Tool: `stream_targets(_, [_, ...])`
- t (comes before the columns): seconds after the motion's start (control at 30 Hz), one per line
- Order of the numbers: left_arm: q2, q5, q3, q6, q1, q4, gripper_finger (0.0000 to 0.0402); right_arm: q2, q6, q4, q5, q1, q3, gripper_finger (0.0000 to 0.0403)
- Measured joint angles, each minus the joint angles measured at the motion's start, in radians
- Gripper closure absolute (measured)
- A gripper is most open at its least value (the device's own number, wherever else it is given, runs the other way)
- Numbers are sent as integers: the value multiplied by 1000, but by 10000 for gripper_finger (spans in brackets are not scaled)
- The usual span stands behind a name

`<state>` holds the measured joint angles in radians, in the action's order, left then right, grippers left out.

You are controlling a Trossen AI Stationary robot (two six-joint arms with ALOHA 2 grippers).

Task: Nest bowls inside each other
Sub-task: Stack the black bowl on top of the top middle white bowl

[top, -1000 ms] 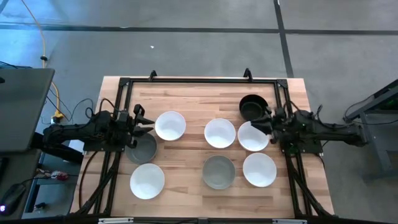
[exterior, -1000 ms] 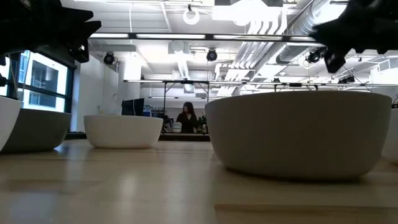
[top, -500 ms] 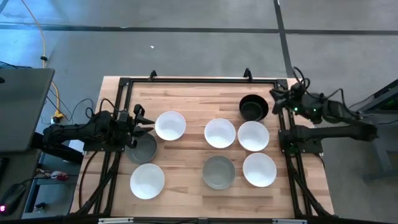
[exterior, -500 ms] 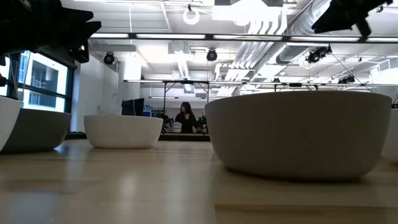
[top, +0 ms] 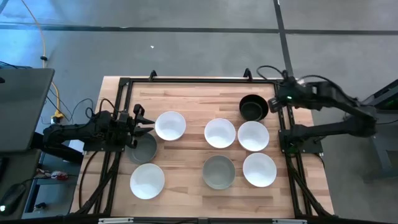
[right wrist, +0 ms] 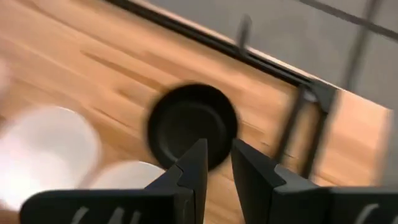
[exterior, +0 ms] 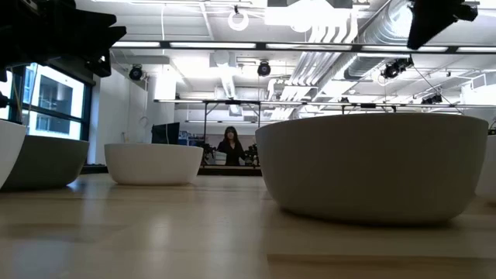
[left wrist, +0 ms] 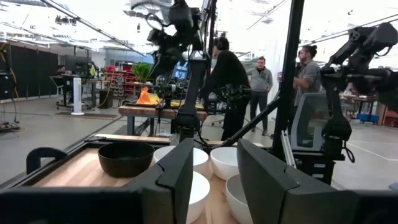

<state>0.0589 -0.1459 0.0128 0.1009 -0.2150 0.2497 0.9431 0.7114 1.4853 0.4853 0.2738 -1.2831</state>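
Note:
Eight bowls stand upright on the wooden table. In the high view the black bowl (top: pixel 253 107) is at the far right. White bowls (top: pixel 170 125) (top: pixel 219 132) (top: pixel 253 135) form a middle row, and two more white ones (top: pixel 259 169) (top: pixel 147 180) sit near the front. One grey bowl (top: pixel 219 172) is at the front centre, the other (top: pixel 143 149) at the left. My right gripper (top: pixel 272 104) (right wrist: pixel 217 152) hangs open above the table, just right of the black bowl (right wrist: pixel 193 124), pointing down at it. My left gripper (top: pixel 148 123) (left wrist: pixel 214 165) waits open beside the left white bowl.
A black metal frame (top: pixel 199 81) runs along the table's far edge and sides. In the low view a large bowl (exterior: pixel 376 167) fills the foreground. People (left wrist: pixel 261 78) stand in the room beyond the table. Bare wood (top: pixel 186 99) lies along the far left part of the table.
My right gripper has risen from over the right-hand white bowl of the middle row and swung toward the table's far edge. It now hovers beside the black bowl. That white bowl has stayed where it was.

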Motion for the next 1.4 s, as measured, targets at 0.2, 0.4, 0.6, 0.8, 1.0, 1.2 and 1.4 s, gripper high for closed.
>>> stream_targets(0.2, [0, 0, 0, 0, 0, 0, 289, 119, -170, -6, -27, 189, 15, 339])
stream_targets(0.4, [0, 0, 0, 27, 0, 0, 289, 236, -345, -62, -131, 414, 39, 339])
stream_targets(0.6, [0, 0, 0, 27, 0, 0, 289, 334, -508, -157, -315, 599, 40, 339])
stream_targets(0.8, [0, 0, 0, 27, 0, -3, 289, 416, -607, -217, -367, 696, 41, 339])
stream_targets(1.0, [0, 0, 0, 27, 0, -8, 289, 516, -689, -208, -444, 730, 41, 339])
stream_targets(1.2, [0, 1, 0, 27, 0, -30, 289, 609, -728, -234, -441, 735, 41, 339])
stream_targets(1.4, [0, 1, 0, 27, 0, -44, 289, 674, -759, -258, -441, 736, 41, 339])
